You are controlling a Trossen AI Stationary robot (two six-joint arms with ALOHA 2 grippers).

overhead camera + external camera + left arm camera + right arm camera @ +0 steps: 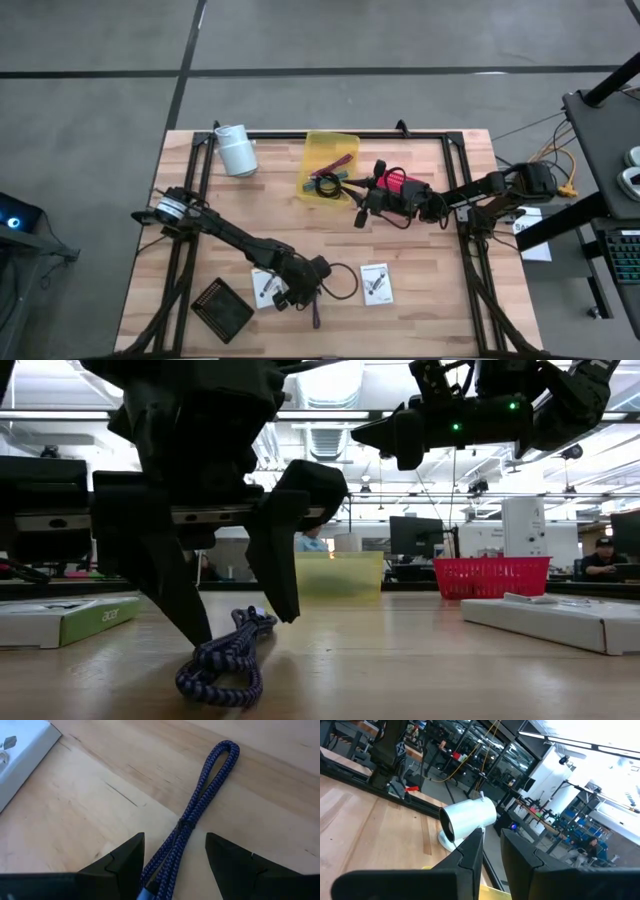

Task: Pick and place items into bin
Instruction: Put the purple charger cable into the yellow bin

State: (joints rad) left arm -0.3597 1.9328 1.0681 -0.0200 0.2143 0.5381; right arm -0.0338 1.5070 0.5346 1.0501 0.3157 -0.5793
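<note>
- Left claw [308,292]: released, fingers partly open and set low over the near part of the desk, one on each side of the target, apparently lined up for a pinch.
- Braided purple-blue cord [197,812]: doubled into a long loop, lying flat on the wood between the left claw's fingers [125,860]; not yet gripped.
- Right claw [362,212]: raised just beside the bin, fingers drawn nearly together with only a slim gap; nothing shows between them, so it likely carries nothing.
- Yellow bin [331,166]: translucent, at the far middle of the desk; already holds a magenta stick [343,160] and dark cable.
- Red basket [401,185]: just beside the bin, under the right arm.
- White boxes [376,283]: two, flat on the near desk, flanking the left claw.
- White cylinder [237,150]: far left corner, upright on its base.
- Desk [450,300]: pale wood planks in a black frame.
- Room: grey floor; a workshop with monitors and shelving beyond.
</note>
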